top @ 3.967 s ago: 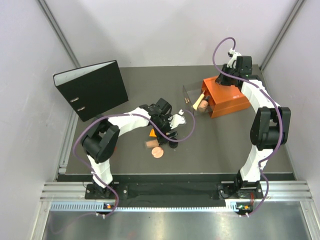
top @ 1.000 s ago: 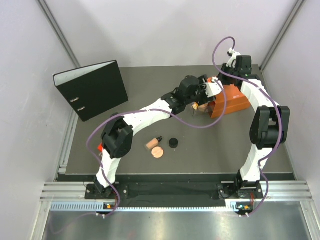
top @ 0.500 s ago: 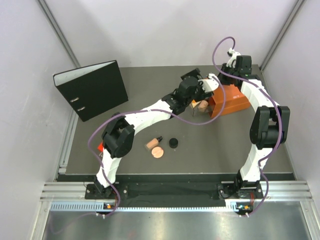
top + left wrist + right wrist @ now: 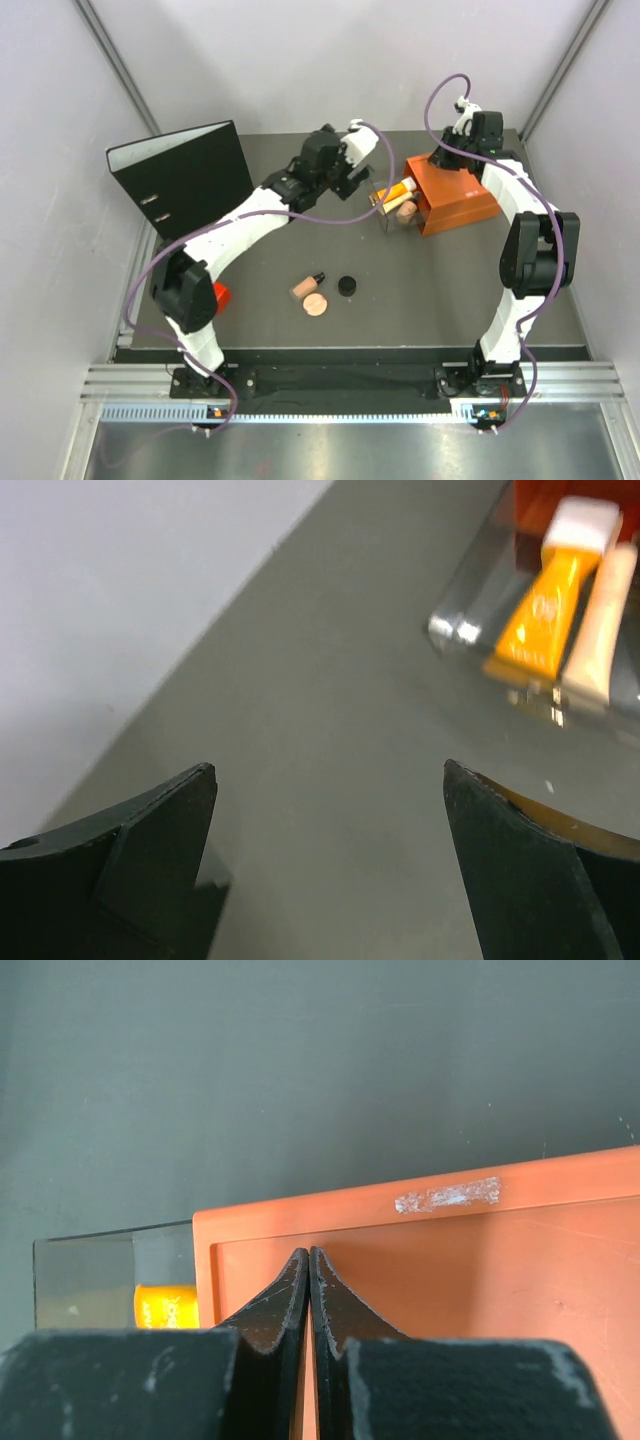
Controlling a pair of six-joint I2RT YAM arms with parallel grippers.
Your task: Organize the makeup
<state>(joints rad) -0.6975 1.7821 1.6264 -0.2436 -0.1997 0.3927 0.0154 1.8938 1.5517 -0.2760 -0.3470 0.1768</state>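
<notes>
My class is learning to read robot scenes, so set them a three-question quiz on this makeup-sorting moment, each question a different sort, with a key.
1. True or false: the left gripper is holding the orange tube.
2. What lies beside that tube in the clear drawer? A black jar; B cream stick; C round compact.
3. Fill in: the right gripper, at the orange box, is ____.
Key: 1 false; 2 B; 3 shut.

a dark grey table (image 4: 440, 290). near its front middle lie a small brown bottle (image 4: 308, 286), a round pink-tan compact (image 4: 317, 305) touching it, and a black jar (image 4: 347, 285) just beside. black binder (image 4: 180, 180) back left, orange box (image 4: 460, 195) back right with a clear tray (image 4: 383, 212) against it, small red object (image 4: 221, 297) at the left.
</notes>
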